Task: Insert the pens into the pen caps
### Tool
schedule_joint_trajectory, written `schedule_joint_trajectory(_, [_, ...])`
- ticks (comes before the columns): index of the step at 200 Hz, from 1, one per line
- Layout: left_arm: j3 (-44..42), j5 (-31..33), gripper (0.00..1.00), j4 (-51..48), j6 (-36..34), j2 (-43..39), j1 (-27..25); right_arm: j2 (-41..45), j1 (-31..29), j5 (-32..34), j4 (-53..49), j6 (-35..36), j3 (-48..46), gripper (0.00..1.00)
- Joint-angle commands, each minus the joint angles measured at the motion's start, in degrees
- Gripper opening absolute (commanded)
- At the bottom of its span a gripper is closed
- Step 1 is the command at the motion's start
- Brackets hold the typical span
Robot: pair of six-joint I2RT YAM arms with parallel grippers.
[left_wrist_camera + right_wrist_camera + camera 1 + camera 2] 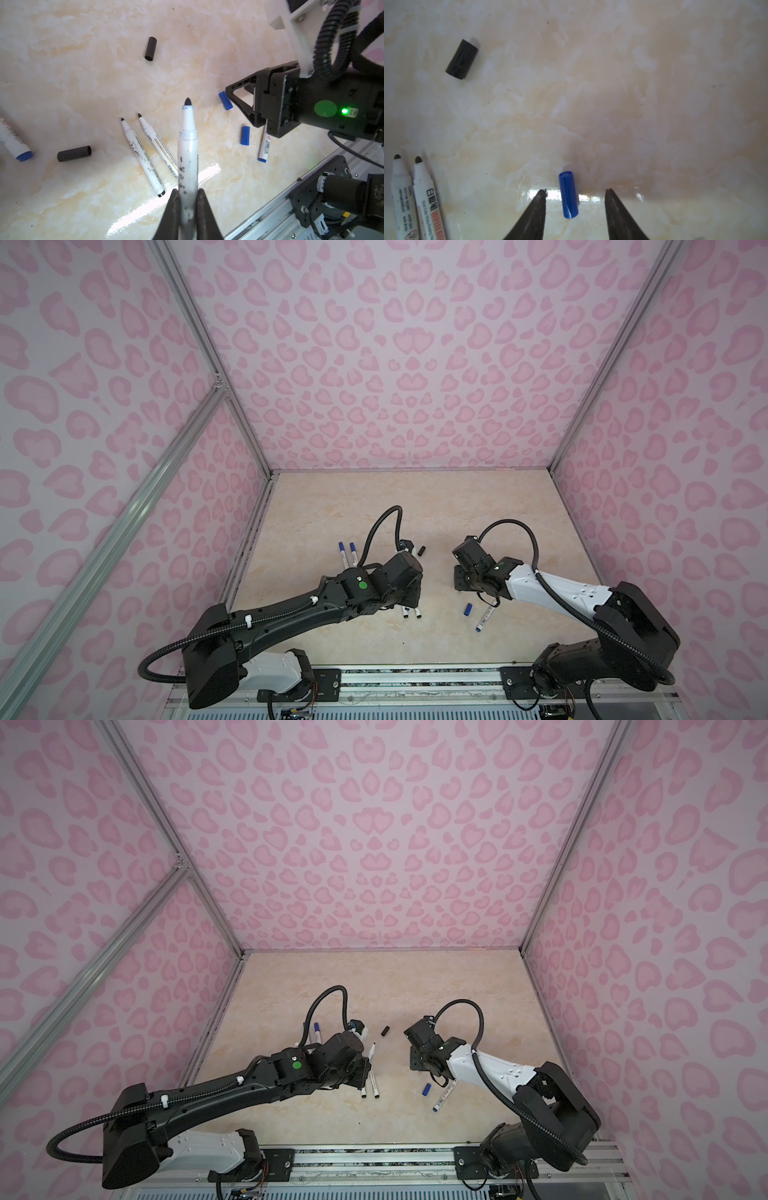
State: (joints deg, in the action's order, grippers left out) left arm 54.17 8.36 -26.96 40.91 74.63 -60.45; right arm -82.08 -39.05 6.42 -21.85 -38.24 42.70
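My left gripper (188, 194) is shut on a white pen (188, 149) whose dark tip points out ahead, above the table. My right gripper (576, 190) is open and low over the table, with a blue pen cap (568, 195) lying between its fingers and touching neither. In the left wrist view that cap (225, 100) shows at the right gripper's fingertips (229, 91). A second blue cap (469, 609) lies next to a blue-ended pen (485, 618). Two black-tipped pens (143, 155) lie side by side. Two black caps (150, 48) (74, 153) lie loose.
Two blue-ended pens (348, 554) lie side by side left of the left wrist. Pink patterned walls (407, 364) enclose the marble table (415, 497) on three sides. A metal rail (415, 672) with both arm bases runs along the front edge.
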Motion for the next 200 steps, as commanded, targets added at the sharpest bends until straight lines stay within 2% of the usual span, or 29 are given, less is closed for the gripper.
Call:
schedule_joint_trajectory(1, [-0.36,1.40,0.03,1.43,0.38,-0.72,0.00,-1.26,-0.74,1.07,-0.68,0.57,0.68,0.47])
schedule_joint_trajectory(62, [-0.33,1.49,0.03,1.43,0.58,-0.36,-0.02,-6.02,-1.21,2.60,-0.79,0.89,2.03,0.43])
schedule_joint_trajectory(102, [-0.38,1.62,0.03,1.41,0.58,-0.80,0.03,-9.10,-1.21,1.91,-0.04,0.80,2.60,0.33])
schedule_joint_trajectory(142, [-0.37,1.66,0.03,1.45,0.36,-1.07,-0.02,-10.11,-1.32,1.63,0.37,0.58,2.69,0.20])
schedule_joint_trajectory(200, [-0.64,0.37,0.03,2.57,-0.06,-1.14,-0.02,-5.52,-1.30,2.63,0.52,-2.15,1.13,0.07])
